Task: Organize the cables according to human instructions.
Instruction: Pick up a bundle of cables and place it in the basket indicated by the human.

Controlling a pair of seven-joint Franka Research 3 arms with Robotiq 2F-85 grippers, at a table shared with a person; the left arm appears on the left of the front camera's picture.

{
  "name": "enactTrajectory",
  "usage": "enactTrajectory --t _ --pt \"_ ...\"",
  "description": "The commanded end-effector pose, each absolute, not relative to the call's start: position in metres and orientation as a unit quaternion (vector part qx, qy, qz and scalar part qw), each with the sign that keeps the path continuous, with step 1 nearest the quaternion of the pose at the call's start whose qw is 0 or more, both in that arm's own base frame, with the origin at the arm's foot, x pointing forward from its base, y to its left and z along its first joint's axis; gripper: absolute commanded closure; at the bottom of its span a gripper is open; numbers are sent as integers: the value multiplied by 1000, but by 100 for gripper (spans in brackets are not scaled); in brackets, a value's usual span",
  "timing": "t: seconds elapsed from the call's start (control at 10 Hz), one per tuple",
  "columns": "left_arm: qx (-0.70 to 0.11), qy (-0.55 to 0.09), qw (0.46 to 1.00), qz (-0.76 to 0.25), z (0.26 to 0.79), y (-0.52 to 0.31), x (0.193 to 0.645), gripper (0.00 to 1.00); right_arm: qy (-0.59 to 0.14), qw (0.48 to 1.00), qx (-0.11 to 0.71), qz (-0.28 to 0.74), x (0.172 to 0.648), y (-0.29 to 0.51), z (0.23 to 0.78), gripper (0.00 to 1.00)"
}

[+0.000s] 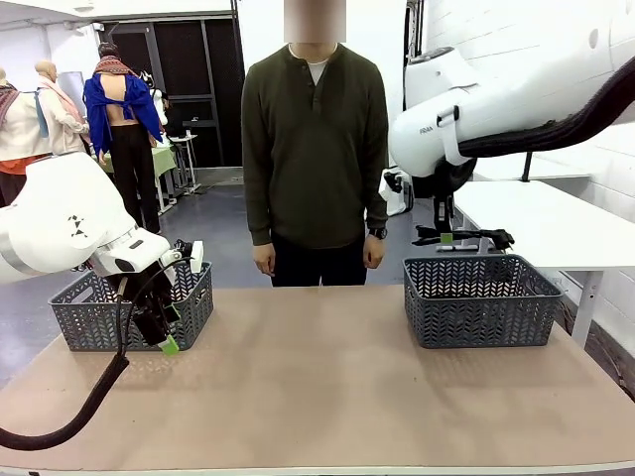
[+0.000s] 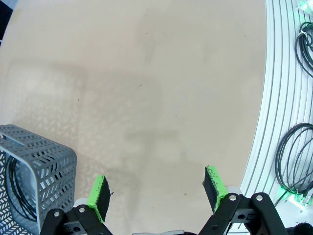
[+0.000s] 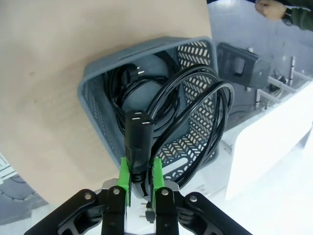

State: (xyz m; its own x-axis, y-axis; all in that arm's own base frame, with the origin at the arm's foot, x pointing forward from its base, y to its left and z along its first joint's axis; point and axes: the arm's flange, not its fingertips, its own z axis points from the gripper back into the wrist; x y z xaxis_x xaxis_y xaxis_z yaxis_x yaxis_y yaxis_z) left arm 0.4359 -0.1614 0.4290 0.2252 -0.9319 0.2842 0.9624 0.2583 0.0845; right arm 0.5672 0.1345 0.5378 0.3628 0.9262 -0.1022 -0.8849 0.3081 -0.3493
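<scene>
1. Right gripper (image 3: pixel 139 171) clamped on a coiled cable (image 3: pixel 195 122) by its plug end, hanging above the right basket (image 3: pixel 98 78); another cable (image 3: pixel 124 81) already lies inside.
2. Left gripper (image 2: pixel 159 188) spread apart, empty, beside the left basket (image 2: pixel 54 156), which holds a coil (image 2: pixel 14 196).
3. Judgement: sorting near done; held cable awaits dropping.

Left basket (image 2: pixel 41 169): cut by the frame's left and bottom edges in my left wrist view, so the coil (image 2: pixel 19 196) inside it shows only as dark arcs through the open top. Cords (image 2: pixel 296 164) beyond the table edge: clipped at the right border. Plug (image 3: pixel 137 142) in my right gripper (image 3: pixel 139 182): lower end hidden between my pads; the right basket's (image 3: pixel 98 88) far corner lies behind the hanging loop.
</scene>
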Motion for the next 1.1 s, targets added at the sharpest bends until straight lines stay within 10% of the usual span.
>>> enactTrajectory --t 0.0,1.0 --pt "-51 -136 781 -607 431 -162 436 0 -75 807 -169 561 553 111 520 100" --pt "-51 -136 781 -607 431 -162 436 0 -92 775 -170 602 577 78 458 100"
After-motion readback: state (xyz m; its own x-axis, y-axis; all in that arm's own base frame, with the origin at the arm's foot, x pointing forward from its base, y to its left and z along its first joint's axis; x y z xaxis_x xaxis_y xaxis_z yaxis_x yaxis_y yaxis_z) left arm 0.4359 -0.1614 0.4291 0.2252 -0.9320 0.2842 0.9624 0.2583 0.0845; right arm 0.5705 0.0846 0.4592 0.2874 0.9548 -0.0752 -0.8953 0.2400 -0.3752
